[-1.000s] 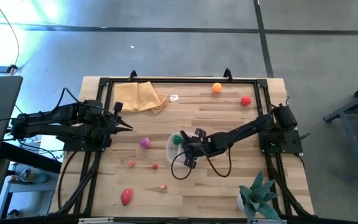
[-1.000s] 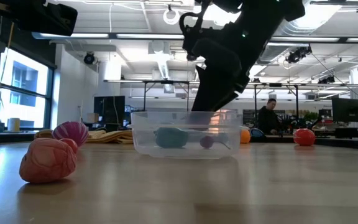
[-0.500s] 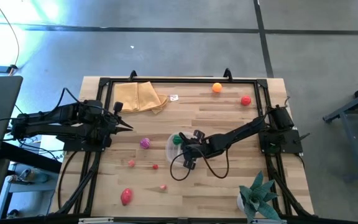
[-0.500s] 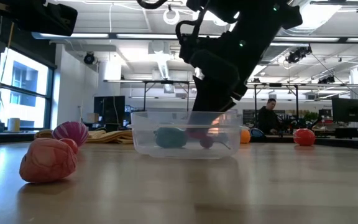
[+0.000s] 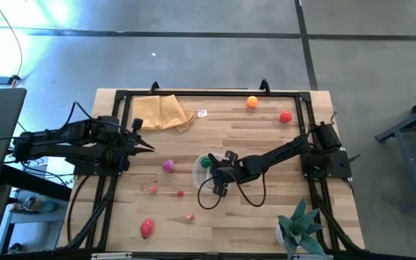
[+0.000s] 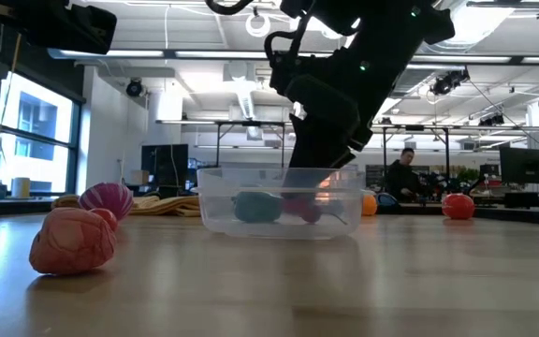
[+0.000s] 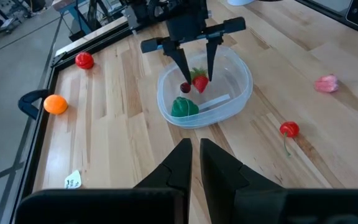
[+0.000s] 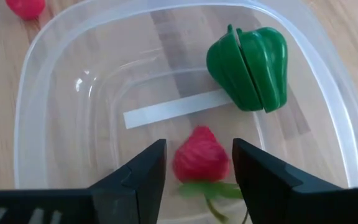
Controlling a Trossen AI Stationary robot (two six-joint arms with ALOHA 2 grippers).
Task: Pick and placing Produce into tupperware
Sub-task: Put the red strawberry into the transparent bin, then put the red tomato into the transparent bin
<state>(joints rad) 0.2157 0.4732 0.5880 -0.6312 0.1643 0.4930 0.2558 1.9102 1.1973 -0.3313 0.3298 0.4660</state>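
Right gripper (image 7: 195, 76): I see its fingers spread, straddling the strawberry (image 8: 200, 155) inside the tupperware (image 8: 36, 81).
Left gripper (image 7: 194, 163): parked at nine o'clock, fingers nearly closed, empty.

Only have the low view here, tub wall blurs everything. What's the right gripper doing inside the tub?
Observer: The right gripper is open, its fingers on either side of a red strawberry in the tub.
Operator: What's the green blob?
Observer: A green bell pepper, lying apart from the strawberry.
Operator: Left arm?
Observer: The left gripper waits at the table's left side, away from the tub.
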